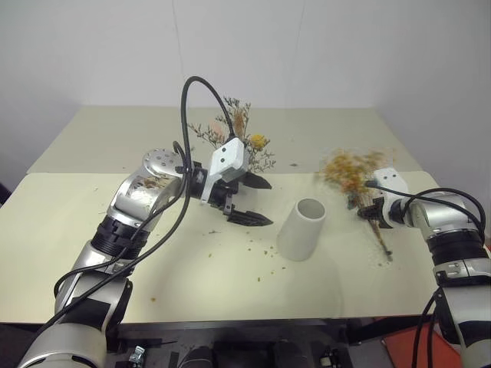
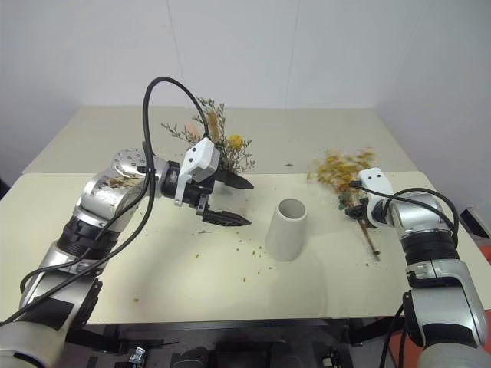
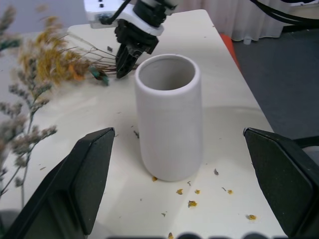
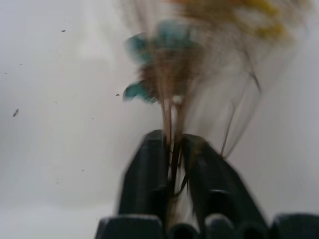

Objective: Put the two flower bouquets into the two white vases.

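At right of the frame, the right gripper (image 4: 174,149) is pinching the yellow bunch (image 1: 349,170) by its stems. At centre, the left gripper (image 1: 253,201) is hanging wide open, empty, beside the cylinder vase (image 1: 301,228); the grey-green sprigs (image 1: 239,136) are standing behind it.

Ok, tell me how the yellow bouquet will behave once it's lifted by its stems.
The yellow bouquet is probably light: thin dry stems pinched between the right gripper's fingers. It looks top-heavy, so the head may droop or swing. Likely brittle, too: crumbs dot the table around the vase.

Matt white vase (image 1: 301,229), dry wispy bouquet (image 1: 349,170)
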